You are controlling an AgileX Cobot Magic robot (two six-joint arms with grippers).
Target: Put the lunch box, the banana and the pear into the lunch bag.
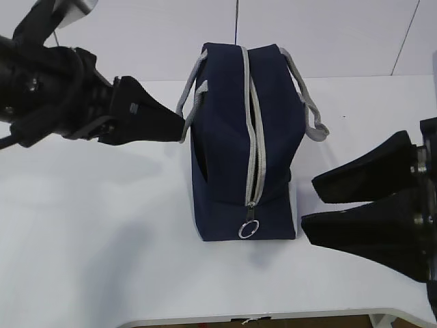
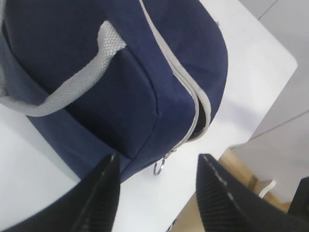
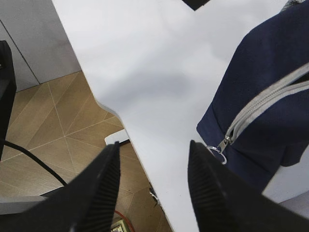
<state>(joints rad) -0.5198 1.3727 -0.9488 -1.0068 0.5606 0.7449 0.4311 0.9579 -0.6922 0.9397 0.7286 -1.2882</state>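
The navy lunch bag (image 1: 225, 137) stands in the middle of the white table, its grey zipper (image 1: 254, 137) running along the top towards me. A narrow dark gap shows between the zipper's two sides. The slider and ring pull (image 1: 248, 229) hang at the near end. My left gripper (image 1: 180, 127) is open, its tips beside the bag's left grey handle (image 1: 192, 89), nothing between its fingers. My right gripper (image 1: 313, 206) stands open to the right of the bag's near end, empty. The lunch box, the banana and the pear are out of view.
The table's front edge (image 1: 273, 318) runs close below the bag and under the right gripper (image 3: 153, 147). Wooden floor (image 3: 53, 121) lies beyond it. The bag's right handle (image 1: 311, 109) droops over its far right side. In the left wrist view the ring pull (image 2: 161, 166) lies just ahead of the open left gripper (image 2: 157, 162).
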